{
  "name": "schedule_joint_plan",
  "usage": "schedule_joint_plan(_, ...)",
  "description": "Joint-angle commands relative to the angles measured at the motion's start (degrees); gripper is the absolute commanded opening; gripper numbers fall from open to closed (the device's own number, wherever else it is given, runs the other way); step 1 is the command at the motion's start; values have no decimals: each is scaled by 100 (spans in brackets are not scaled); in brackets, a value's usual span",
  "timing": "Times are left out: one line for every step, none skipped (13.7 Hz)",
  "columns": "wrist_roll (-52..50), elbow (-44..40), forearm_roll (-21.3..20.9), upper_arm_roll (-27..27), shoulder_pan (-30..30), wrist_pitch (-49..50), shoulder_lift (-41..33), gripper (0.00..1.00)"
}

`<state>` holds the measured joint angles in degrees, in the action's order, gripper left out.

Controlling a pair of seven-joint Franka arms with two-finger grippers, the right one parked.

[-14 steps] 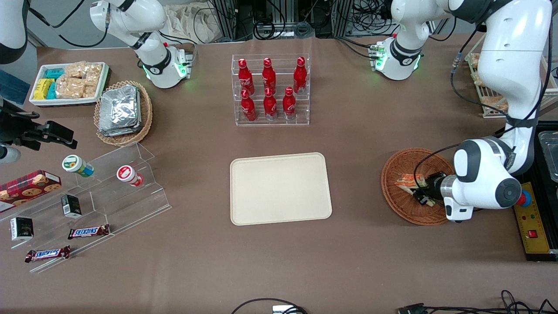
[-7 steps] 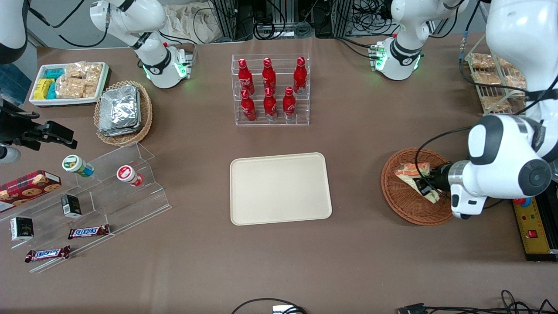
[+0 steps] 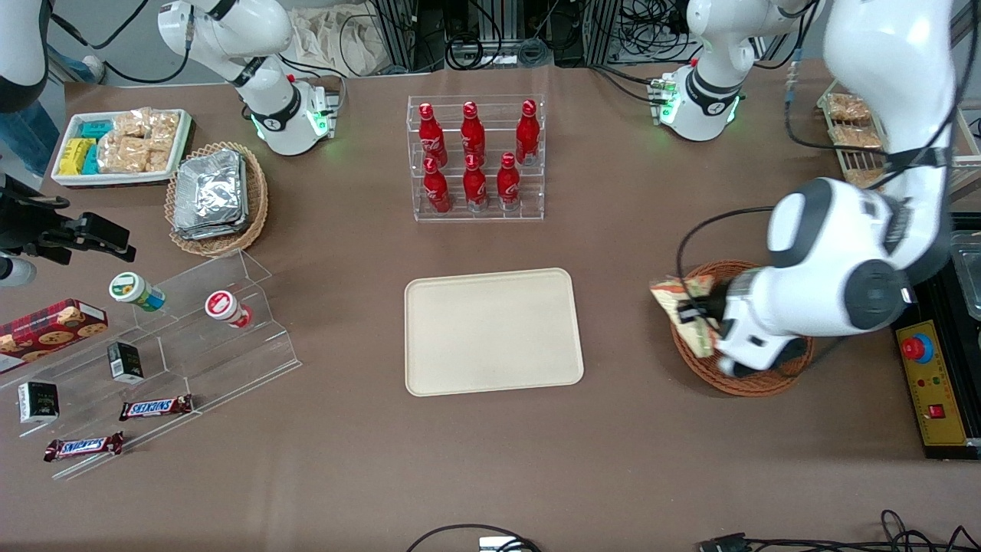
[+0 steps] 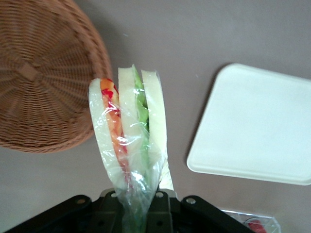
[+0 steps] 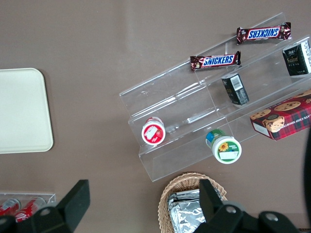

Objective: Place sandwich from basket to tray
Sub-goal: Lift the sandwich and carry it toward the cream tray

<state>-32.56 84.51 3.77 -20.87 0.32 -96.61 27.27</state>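
Observation:
My left gripper (image 3: 699, 314) is shut on the sandwich (image 3: 682, 305), a plastic-wrapped wedge of white bread with orange-red and green layers. It holds the sandwich in the air over the basket's rim that faces the tray. In the left wrist view the sandwich (image 4: 129, 131) hangs from my gripper (image 4: 138, 211) above bare table between the basket (image 4: 43, 77) and the tray (image 4: 257, 126). The round reddish-brown wicker basket (image 3: 747, 376) is partly hidden by my arm. The cream-beige tray (image 3: 492, 330) lies flat at the table's middle, with nothing on it.
A clear rack of red bottles (image 3: 475, 157) stands farther from the front camera than the tray. A tan basket of foil packets (image 3: 216, 195), a white snack tray (image 3: 123, 146) and an acrylic stand with snacks (image 3: 153, 360) lie toward the parked arm's end. A black and yellow control box (image 3: 939, 383) sits beside the basket.
My gripper has lifted the sandwich out of the basket and carried it toward the tray, from over the basket's middle to over its tray-side rim.

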Motion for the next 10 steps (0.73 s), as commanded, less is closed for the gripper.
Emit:
schedule_joint_plan(48,-680,-149,-5,-409,116,576,4)
schedule_joint_plan(39,-795,-158,-5,-584,81,708,4)
schedule_joint_plan(39,-892,-166,-5,-734,54,857,4)
schedule_joint_plan(31,-980,-166,-5,-839,28,1015,4)
schedule_joint_plan(22,-1007,-166,4,-962,-42,1130,4)
schedule_joint_plan(22,-1007,-166,4,-1016,-191,1244,4)
schedule_joint_plan(4,-1007,-132,-5,-1042,-357,1376,4)
schedule_joint_plan(-31,-1007,-114,-5,-1138,-559,1482,4)
schedule_joint_plan(-31,-1007,-114,4,-1218,-735,1570,4)
schedule_joint_plan(-31,-1007,-114,-5,-1236,-824,1692,4)
